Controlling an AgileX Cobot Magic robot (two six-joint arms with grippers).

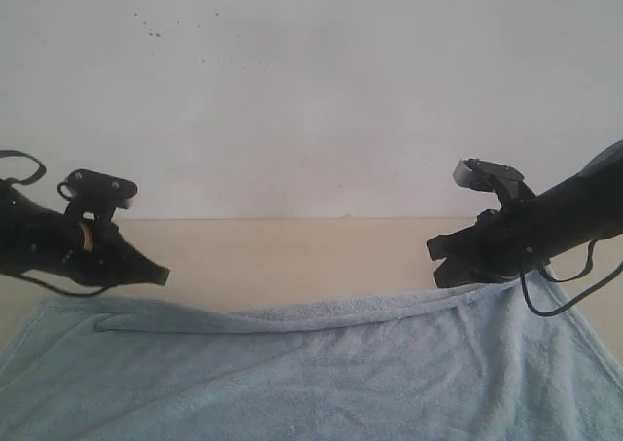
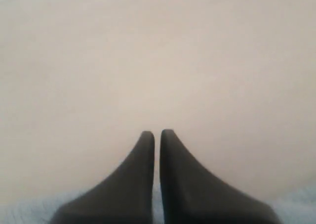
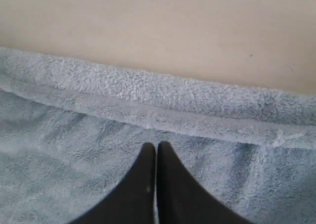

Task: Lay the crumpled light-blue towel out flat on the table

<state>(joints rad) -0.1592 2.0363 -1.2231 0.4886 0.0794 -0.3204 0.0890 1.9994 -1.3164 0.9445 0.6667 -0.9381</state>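
The light-blue towel [image 1: 311, 373] lies spread across the near part of the beige table [image 1: 292, 251], with a few shallow wrinkles and its far edge folded over in a narrow band [image 3: 173, 98]. My left gripper [image 1: 161, 276] hovers shut at the towel's far left edge; in the left wrist view its tips [image 2: 157, 133] point over bare table [image 2: 158, 61], with towel [image 2: 29, 211] only beneath its base. My right gripper [image 1: 436, 261] sits shut over the far part of the towel, right of the middle, its tips [image 3: 156, 146] just above the towel [image 3: 74, 135], short of the fold. The label is out of view.
A white speckled wall [image 1: 311, 91] rises behind the table's far edge. A strip of bare table [image 3: 158, 26] runs between the towel and the wall. A black cable [image 1: 569, 290] hangs from the right arm over the towel's right side.
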